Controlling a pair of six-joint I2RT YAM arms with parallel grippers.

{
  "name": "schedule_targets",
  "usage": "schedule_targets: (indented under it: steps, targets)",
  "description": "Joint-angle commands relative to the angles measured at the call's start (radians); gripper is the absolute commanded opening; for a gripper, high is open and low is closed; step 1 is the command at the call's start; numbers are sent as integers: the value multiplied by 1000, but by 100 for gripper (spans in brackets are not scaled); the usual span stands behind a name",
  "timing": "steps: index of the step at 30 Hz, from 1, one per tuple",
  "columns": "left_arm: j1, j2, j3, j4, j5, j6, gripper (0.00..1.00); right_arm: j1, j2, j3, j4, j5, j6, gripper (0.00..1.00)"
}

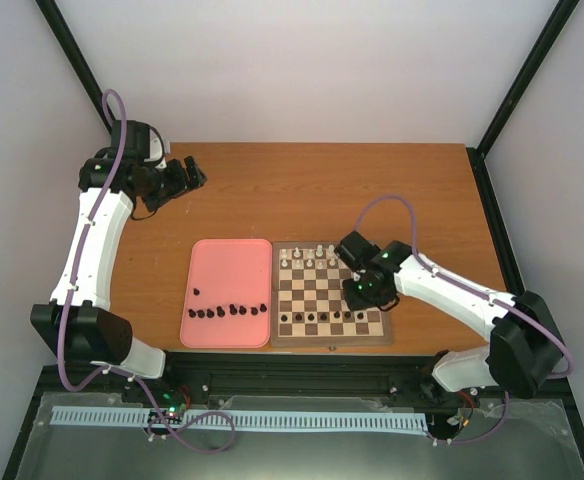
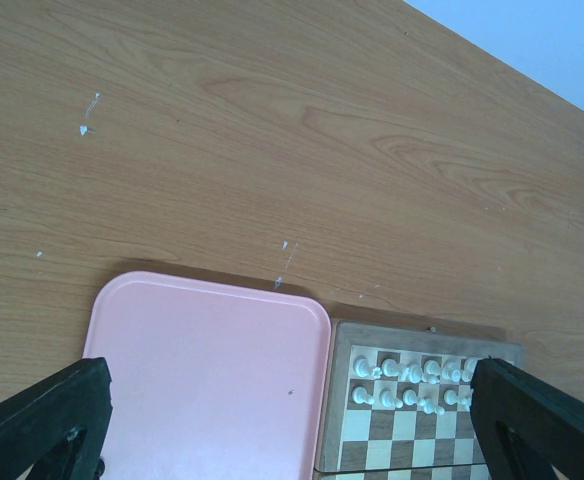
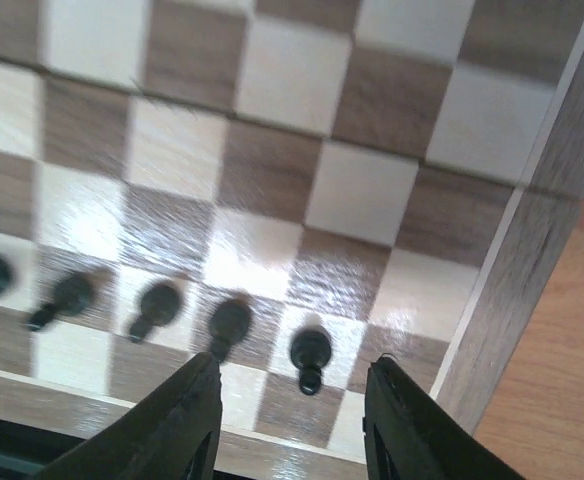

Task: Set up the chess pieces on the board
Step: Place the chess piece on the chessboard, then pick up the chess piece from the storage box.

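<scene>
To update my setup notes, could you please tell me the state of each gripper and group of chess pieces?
right gripper: open, empty, over the right side of the board.
left gripper: open, empty, away from the board.
black pawn nearest the right gripper: upright on its square, ungripped.
black pieces on the pink tray: not yet placed.
white pieces: standing in the board's far rows.

The table looks like wood-grain laminate, smooth and mostly matt, with a few pale scuffs. The board is varnished wood, its light and dark checks glossy enough to throw white glare. The chess pieces are smooth, black or white, and faintly shiny. The tray is plain pink plastic, satin-smooth. The right gripper has fingers of matt black plastic
</scene>
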Motion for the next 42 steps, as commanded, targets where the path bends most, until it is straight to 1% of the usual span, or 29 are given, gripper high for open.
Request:
schedule_targets:
  steps: [1,7,10,12,16,17,21,23,25,27,30,36,42]
  targets:
    - [-2,-6,18,10,6,11,100,-11,-6,130,-26,40,-24,42]
    - [-4,-4,43,1,5,12,100,-2,169,350,12,-32,-87,43]
    - [-3,-5,58,-1,4,8,100,36,282,495,53,-52,-111,43]
    - [-3,-4,64,1,10,4,100,75,373,612,61,-62,-137,46]
    - [-3,-6,81,-4,8,4,100,169,580,853,87,-139,-176,46]
    - [-3,-5,84,-4,7,3,100,190,635,940,88,-155,-182,46]
    - [-4,7,102,-5,18,-1,100,269,869,1218,46,-215,-218,47]
    - [-3,11,113,-6,24,-4,100,296,972,1340,27,-249,-233,49]
    - [-3,16,118,-5,33,-6,100,308,1057,1429,15,-309,-239,51]
    - [-3,16,117,-3,39,-9,100,315,1122,1490,12,-366,-247,51]
    - [-4,16,113,0,43,-11,100,324,1188,1539,28,-408,-264,51]
    - [-4,17,101,6,48,-12,100,331,1278,1595,45,-419,-273,51]
    - [-4,18,93,8,44,-10,100,330,1309,1603,70,-432,-271,48]
